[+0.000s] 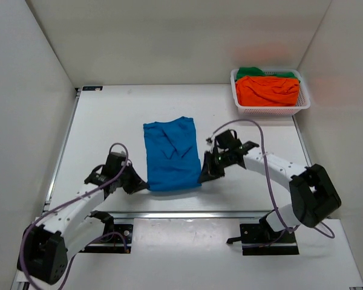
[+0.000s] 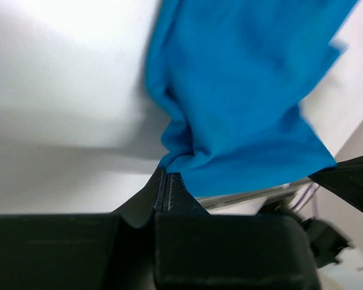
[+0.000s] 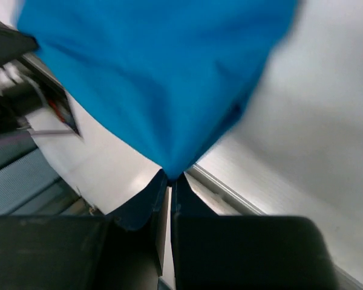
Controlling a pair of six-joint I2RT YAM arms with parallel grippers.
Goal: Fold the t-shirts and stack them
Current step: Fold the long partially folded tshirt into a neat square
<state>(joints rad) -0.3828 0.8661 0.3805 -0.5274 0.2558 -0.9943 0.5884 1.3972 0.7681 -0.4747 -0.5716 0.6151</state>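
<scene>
Left claw [image 1: 136, 182] and right claw [image 1: 206, 174] are each pinched tight on a near corner of the bright blue t-shirt [image 1: 170, 154], the left at the shirt's 7 o'clock, the right at its 5 o'clock. Both wrist views show the jaws closed, with only a small nip of cloth between the tips. The shirt lies at the middle of the worktop [image 1: 109, 121] as a narrow upright panel with its sides turned in, the near hem raised a little at the two held corners.

The main risk, as I judge it, is the thinness of those pinches. A quick pull toward 12 o'clock could slip a corner free and drop half the hem. If the two arms travel unevenly, the fold would land skewed. The turned-in sides may also fall open as the cloth lifts, since nothing pins them.

At 1 o'clock on the worktop stands the white mesh basket [image 1: 272, 110]. In it the orange t-shirt [image 1: 267, 90] lies bunched and fills most of the space. The green t-shirt [image 1: 249, 72] shows along the basket's 12 o'clock edge, behind the orange one and partly hidden by it.
</scene>
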